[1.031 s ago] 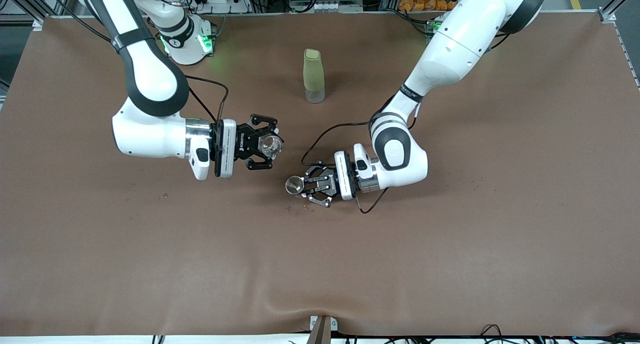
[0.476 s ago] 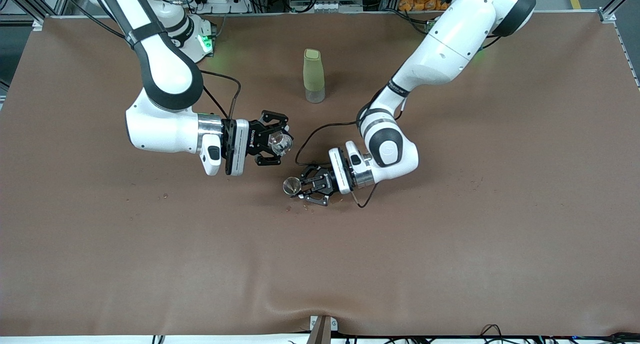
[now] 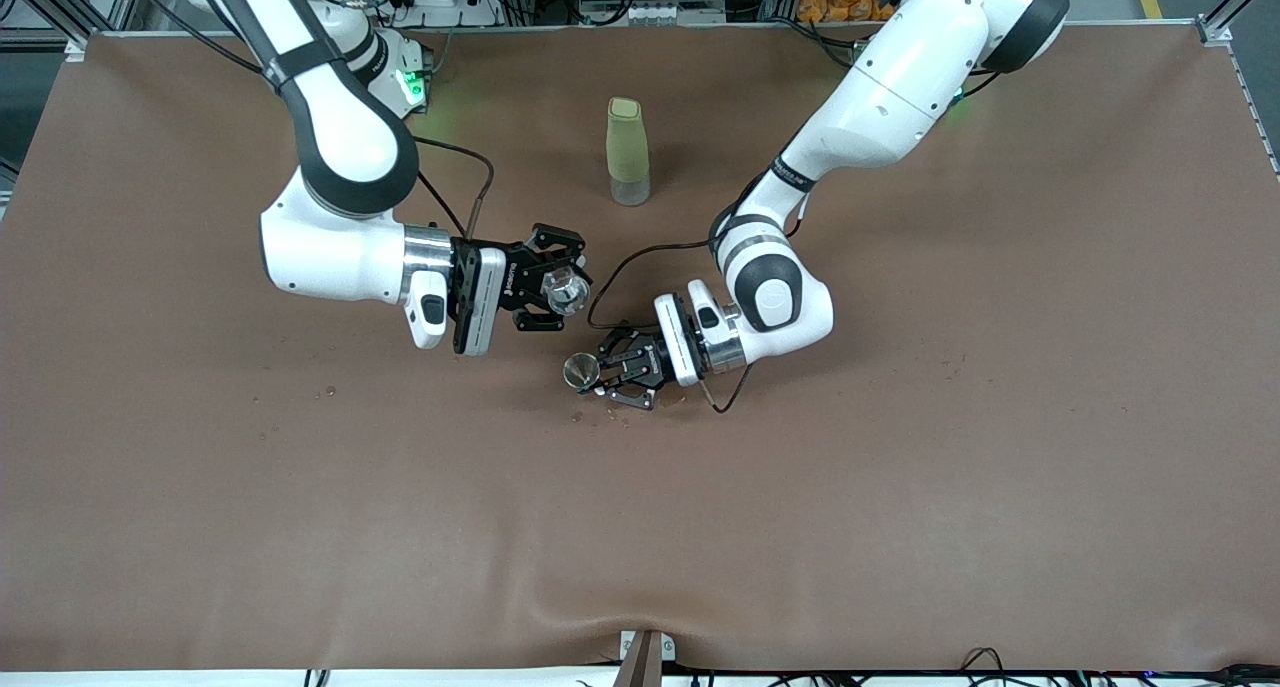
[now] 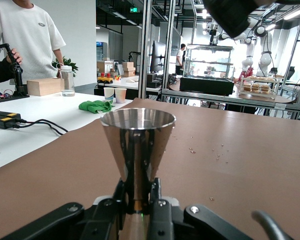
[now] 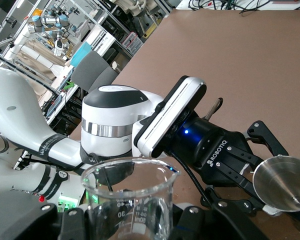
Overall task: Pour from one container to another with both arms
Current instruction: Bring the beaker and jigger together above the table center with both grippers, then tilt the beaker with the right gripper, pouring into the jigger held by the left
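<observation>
Right end effector (image 3: 562, 289) grips a clear graduated glass cup (image 3: 567, 289); left end effector (image 3: 600, 372) clamps a shiny hourglass-shaped jigger (image 3: 581, 371).

A mirror-shiny steel jigger (image 4: 138, 145), a clear glass cup (image 5: 130, 200), and a matt brown cloth-like table cover (image 3: 900, 487).

The front camera looked down from high across the table (image 3: 900, 527), facing both arms' bases. The left wrist camera sat close behind the jigger (image 4: 138, 150), looking level along the table. The right wrist camera peered past the cup (image 5: 130, 200) at that same jigger (image 5: 282, 184)
</observation>
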### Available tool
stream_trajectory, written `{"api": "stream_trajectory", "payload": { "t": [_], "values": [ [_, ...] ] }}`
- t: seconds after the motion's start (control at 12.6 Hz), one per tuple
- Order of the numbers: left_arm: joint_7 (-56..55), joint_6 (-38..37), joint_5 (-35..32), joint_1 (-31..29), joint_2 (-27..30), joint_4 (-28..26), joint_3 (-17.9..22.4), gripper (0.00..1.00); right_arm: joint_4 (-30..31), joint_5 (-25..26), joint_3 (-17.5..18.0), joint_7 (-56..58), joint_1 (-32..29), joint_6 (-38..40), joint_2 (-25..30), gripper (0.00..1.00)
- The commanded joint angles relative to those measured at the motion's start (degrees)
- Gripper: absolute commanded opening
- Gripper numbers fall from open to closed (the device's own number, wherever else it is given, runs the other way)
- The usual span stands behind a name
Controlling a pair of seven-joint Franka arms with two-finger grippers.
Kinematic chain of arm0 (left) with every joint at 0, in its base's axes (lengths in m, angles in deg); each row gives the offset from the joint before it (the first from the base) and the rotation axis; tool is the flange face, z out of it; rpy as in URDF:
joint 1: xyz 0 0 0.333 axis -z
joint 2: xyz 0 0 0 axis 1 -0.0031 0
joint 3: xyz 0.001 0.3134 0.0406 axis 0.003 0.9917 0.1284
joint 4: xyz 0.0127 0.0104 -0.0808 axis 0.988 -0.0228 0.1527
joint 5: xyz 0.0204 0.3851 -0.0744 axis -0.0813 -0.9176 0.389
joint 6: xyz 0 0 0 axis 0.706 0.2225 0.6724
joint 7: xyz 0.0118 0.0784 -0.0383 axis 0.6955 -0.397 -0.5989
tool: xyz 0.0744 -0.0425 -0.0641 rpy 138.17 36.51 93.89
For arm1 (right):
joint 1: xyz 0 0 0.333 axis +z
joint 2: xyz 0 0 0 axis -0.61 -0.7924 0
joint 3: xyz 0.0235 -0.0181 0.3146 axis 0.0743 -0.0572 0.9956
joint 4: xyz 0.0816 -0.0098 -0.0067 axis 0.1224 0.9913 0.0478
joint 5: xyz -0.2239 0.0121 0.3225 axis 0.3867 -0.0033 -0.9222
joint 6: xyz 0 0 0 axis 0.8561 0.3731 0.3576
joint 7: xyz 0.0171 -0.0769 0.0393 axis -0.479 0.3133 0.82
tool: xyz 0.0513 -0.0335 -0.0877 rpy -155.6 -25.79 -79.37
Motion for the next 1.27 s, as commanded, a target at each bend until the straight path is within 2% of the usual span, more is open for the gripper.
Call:
{"api": "stream_trajectory", "payload": {
  "t": [0.0,0.71,1.19],
  "values": [
    [1.6,1.2,2.3,0.4,1.0,-1.4,-0.5,0.00,-1.2,0.1,-0.3,-2.9,1.7,-0.7,-1.3,0.00],
    [1.7,0.9,2.2,-0.6,8.6,-13.5,-0.5,0.00,-1.9,0.2,-0.3,-8.3,3.0,-2.8,-4.0,0.00],
    [3.1,0.6,1.5,-0.6,8.7,-13.6,-0.5,0.00,-2.5,0.5,-0.3,-8.7,3.7,-3.8,-5.5,0.00]
  ]
}}
